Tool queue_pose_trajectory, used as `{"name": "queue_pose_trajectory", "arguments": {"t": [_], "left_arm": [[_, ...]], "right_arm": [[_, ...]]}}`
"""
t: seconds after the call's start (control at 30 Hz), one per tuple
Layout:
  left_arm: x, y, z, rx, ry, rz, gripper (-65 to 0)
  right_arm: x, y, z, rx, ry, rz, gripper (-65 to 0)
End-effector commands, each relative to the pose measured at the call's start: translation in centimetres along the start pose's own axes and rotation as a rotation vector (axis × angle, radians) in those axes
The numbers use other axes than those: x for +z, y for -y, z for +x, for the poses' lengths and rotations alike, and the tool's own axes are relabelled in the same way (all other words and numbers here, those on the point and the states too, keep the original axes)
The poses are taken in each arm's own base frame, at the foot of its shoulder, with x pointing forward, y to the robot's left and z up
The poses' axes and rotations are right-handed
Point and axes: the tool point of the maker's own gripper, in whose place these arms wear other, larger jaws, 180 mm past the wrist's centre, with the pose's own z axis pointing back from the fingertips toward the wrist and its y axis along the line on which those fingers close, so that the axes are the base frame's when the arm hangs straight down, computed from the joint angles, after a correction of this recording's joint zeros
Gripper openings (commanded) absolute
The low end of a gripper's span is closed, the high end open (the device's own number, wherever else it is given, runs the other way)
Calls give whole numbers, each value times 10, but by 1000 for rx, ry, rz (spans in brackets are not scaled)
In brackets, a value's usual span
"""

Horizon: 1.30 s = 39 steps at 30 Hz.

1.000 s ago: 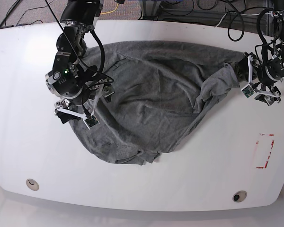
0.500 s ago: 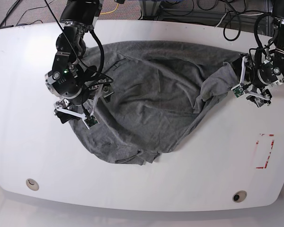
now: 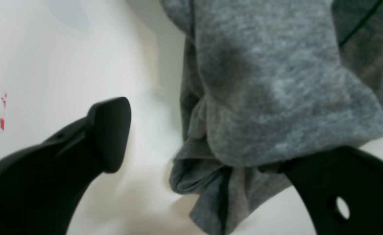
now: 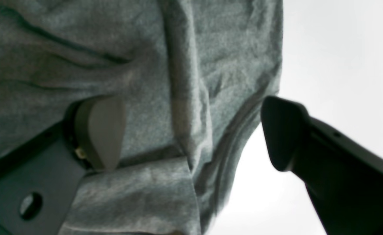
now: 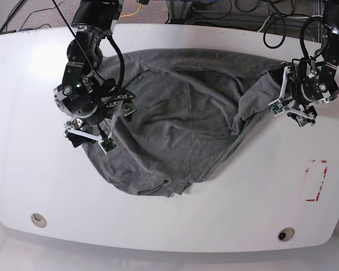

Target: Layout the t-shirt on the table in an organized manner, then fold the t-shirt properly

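Crumpled heather-grey knit t-shirt bunched mid-way across the glossy white rounded table, one gripper at each side.

Base view: your right gripper and left gripper sit at opposite shirt edges; their jaws are too small to read here. Left wrist view: jaws spread wide, cloth draped over one finger, perhaps only resting there; the image is blurred. Pull now and it could slip off. Right wrist view: jaws wide, straddling a folded edge, nothing pinched; closing may catch several layers.

Knit t-shirt, glossy table
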Motion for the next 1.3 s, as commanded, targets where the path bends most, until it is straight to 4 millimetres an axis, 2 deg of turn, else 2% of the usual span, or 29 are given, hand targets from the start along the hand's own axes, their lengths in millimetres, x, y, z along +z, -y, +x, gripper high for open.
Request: {"name": "queue_pose_trajectory", "arguments": {"t": [0.0, 0.17, 0.37, 0.43, 1.03, 1.13, 1.27], "left_arm": [[7, -12, -6, -16, -38, 29, -132], [12, -19, -6, -26, -69, 51, -151], [14, -20, -6, -33, -79, 57, -303], [14, -20, -6, -32, -80, 56, -329], [13, -18, -6, -29, -79, 52, -344], [10, -14, -5, -38, -79, 40, -382], [5, -2, -1, -66, -80, 6, -471]], "right_arm": [[5, 6, 13, 4, 48, -16, -21], [5, 6, 14, 4, 50, -16, -21], [4, 5, 15, 6, 51, -14, -21], [4, 5, 15, 5, 52, -13, -21], [4, 5, 15, 5, 52, -13, -21], [4, 5, 15, 5, 52, -13, -21], [4, 5, 15, 5, 52, -13, -21]]}}
